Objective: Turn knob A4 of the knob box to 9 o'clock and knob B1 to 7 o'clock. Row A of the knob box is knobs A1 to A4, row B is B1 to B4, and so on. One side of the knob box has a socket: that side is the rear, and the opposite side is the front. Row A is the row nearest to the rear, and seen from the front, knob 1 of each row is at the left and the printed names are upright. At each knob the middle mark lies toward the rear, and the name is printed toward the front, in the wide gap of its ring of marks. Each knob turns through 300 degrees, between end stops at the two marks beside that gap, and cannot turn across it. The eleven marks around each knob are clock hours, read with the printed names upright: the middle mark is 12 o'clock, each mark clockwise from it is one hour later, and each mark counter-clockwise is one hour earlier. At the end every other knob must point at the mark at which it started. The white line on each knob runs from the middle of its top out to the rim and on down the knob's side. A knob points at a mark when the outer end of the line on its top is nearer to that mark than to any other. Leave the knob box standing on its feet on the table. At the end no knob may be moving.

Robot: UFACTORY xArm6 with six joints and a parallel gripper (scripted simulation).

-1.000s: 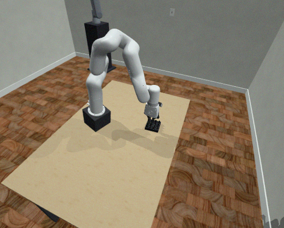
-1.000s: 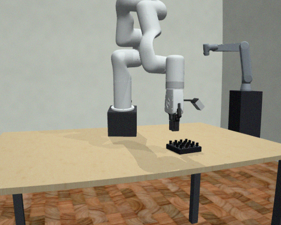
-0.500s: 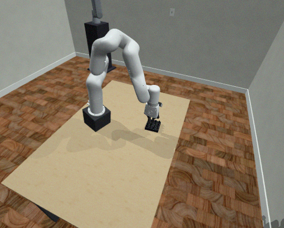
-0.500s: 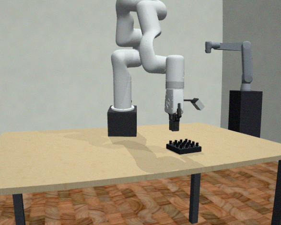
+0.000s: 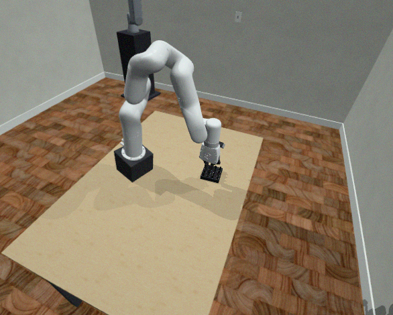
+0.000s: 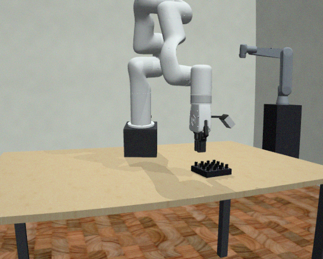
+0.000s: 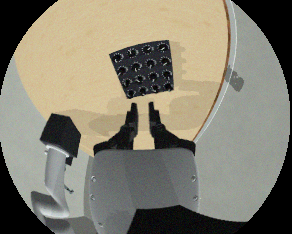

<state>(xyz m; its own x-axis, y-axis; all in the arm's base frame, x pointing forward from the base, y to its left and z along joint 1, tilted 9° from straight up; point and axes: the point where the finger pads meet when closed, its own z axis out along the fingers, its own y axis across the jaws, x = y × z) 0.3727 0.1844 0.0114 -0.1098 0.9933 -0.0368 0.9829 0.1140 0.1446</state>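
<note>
- The gripper (image 5: 212,164) (image 6: 200,151) (image 7: 143,109) points straight down, its fingers a narrow gap apart with nothing between them.
- The knob box (image 5: 210,180) (image 6: 218,173) (image 7: 144,70) stands flat on the table (image 5: 134,241) (image 6: 110,179) (image 7: 75,50), below the gripper and apart from it (daylight shows between them in the exterior view).
- Its short black knobs stand upright in four rows of four, with pale marks around them in the wrist view; the white lines are too small for me to read where each knob points.
- In the wrist view the fingertips appear just below the box's near edge, and the box looks slightly turned.
- The white arm (image 5: 184,87) (image 6: 169,55) (image 7: 55,175) rises from a black block (image 5: 133,172) (image 6: 140,143) (image 7: 57,132) on the table, bends over at the top and comes down to the gripper.
- A small camera (image 5: 222,145) (image 6: 228,121) sticks out beside the gripper on a thin bracket.
- Behind the table, a grey arm (image 5: 135,13) (image 6: 286,71) stands on a tall black stand (image 5: 125,50) (image 6: 281,127).
</note>
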